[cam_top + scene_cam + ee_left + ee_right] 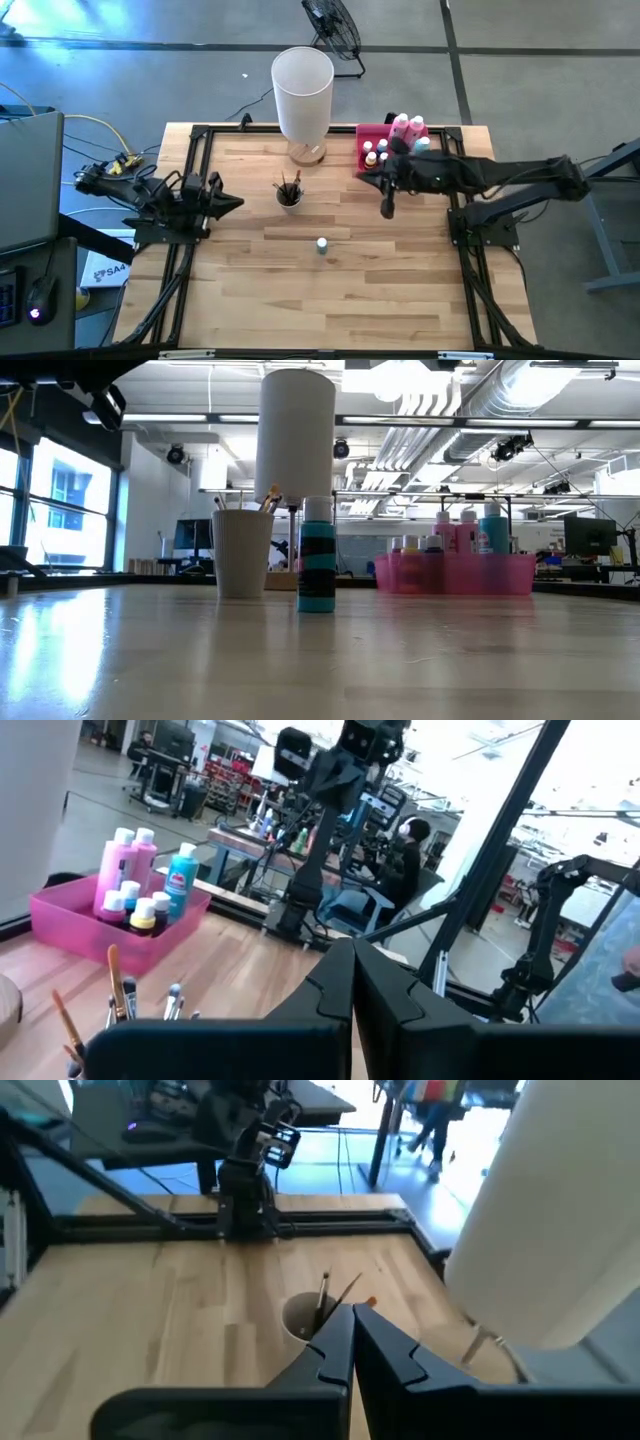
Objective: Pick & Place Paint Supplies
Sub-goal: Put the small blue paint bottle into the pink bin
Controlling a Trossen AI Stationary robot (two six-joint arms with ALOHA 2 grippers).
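Observation:
A small teal bottle (321,245) with a white cap stands upright on the table's middle, striped dark in the low view (316,568). A white cup (289,192) holding thin paintbrushes (116,988) stands behind it. Pink and teal bottles and tiny capped ones (140,880) stand in the pink tray (372,135) at the far right. My right gripper (365,178) hangs shut in front of the tray, pointing at the cup (300,1318). My left gripper (232,203) is shut at the table's left edge, pointing right. Neither holds anything.
A tall white cylinder (302,88) stands on a wooden base at the far middle, just behind the cup. A black frame (200,135) runs around the table's edges. Bare wood lies across the near half of the table (330,300).

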